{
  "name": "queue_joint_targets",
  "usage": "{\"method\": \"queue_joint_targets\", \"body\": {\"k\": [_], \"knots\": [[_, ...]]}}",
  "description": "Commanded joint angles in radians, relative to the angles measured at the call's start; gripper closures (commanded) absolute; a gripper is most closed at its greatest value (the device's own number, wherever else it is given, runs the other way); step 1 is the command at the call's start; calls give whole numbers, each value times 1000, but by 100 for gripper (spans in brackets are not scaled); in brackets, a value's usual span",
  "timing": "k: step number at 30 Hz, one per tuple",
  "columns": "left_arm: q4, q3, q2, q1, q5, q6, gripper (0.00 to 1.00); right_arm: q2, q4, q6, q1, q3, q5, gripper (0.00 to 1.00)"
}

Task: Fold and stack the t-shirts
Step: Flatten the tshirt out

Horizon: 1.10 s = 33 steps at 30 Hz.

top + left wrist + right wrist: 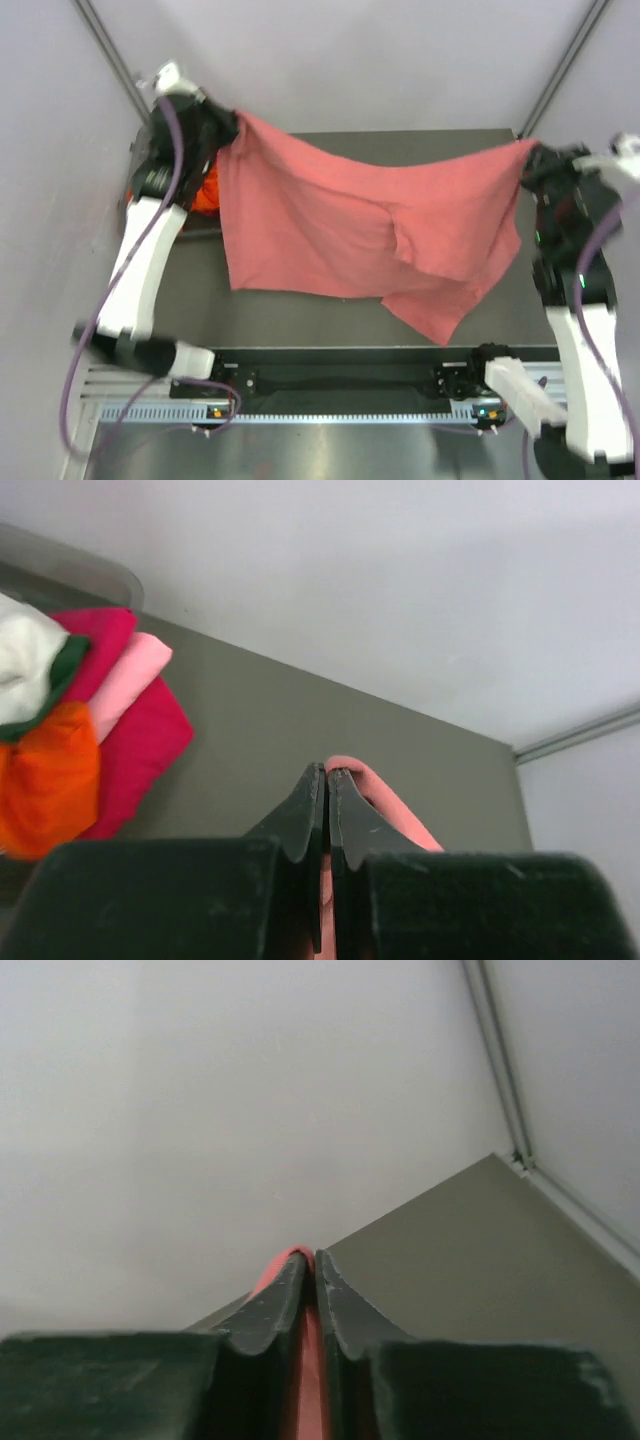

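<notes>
The salmon-pink t-shirt [350,230] hangs spread between my two grippers above the dark table [300,320], sagging in the middle with one corner drooping toward the front. My left gripper [232,125] is shut on its far-left corner; in the left wrist view the pink cloth [385,800] shows beside the closed jaws of that gripper [328,772]. My right gripper [532,158] is shut on the far-right corner; in the right wrist view cloth [310,1380] fills the slit between the jaws of that gripper [309,1256].
A pile of other t-shirts lies at the far left: orange [45,775], magenta [140,745], light pink [128,675], white [25,660], dark green [60,675]. Orange cloth [207,190] peeks out under the left arm. Grey walls enclose the table.
</notes>
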Motion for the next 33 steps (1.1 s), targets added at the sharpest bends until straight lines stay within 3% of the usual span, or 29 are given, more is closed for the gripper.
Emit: {"method": "queue_joint_targets", "body": {"k": [1,2,3,4,5,7,9,10,13,16,20,28,33], "knots": [[3,152,346,13,27,-23,100,395,23,9,-17,157,35,91],[-26,285,489,13,57,-26,95,480,-39,7,-22,331,-15,62],[-69,367,561,13,84,-26,50,635,-197,-11,-17,433,-38,21],[-207,454,625,13,97,-25,38,692,-275,-23,-8,525,-44,1],[-274,598,714,8,114,-25,32,728,-322,-61,9,625,-67,0],[-391,633,735,1,84,-7,16,705,-305,-74,12,586,-135,0],[-355,509,637,-16,13,13,9,600,-260,-62,13,419,-156,0],[-321,338,583,-18,13,26,9,560,-224,-51,10,355,-166,0],[-172,14,355,-19,36,11,3,408,-168,9,12,102,-195,0],[-101,-212,116,-27,44,-8,2,294,-157,58,19,-115,-184,0],[-112,-387,-47,-36,33,-19,2,213,-245,92,39,-306,-179,0],[-25,-683,-224,-33,30,-109,2,49,-260,138,84,-592,-331,0],[119,-844,-327,-33,81,-178,5,1,-324,199,200,-652,-290,0]]}}
